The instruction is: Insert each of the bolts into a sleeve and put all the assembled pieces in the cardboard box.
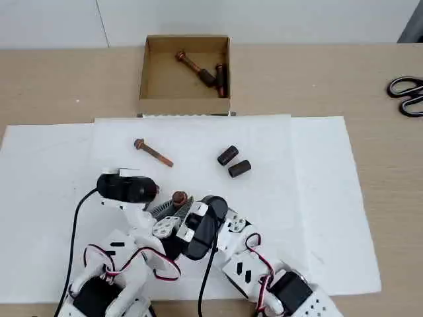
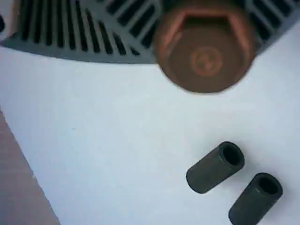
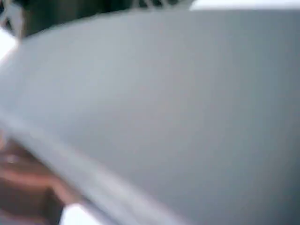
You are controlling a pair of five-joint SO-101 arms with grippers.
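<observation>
Two loose pieces lie side by side on the paper (image 1: 317, 198) ahead of the left gripper (image 1: 173, 206): a first sleeve (image 2: 215, 167) and a second sleeve (image 2: 255, 198), both clear of its jaws, which are clamped on a held bolt (image 2: 204, 51). The right gripper (image 1: 190, 212) sits just beside those jaws; its state cannot be told. A loose bolt (image 1: 153, 152) lies ahead too, and the cardboard box (image 1: 151, 69) beyond holds two assembled pieces (image 1: 197, 69).

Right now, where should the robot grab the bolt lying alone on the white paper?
Probably mid-shank on the loose bolt, coming straight down and squeezing across it. It lies flat and slanted on the paper, with bare paper either side; the wide head at one end gives a poorer hold.
</observation>
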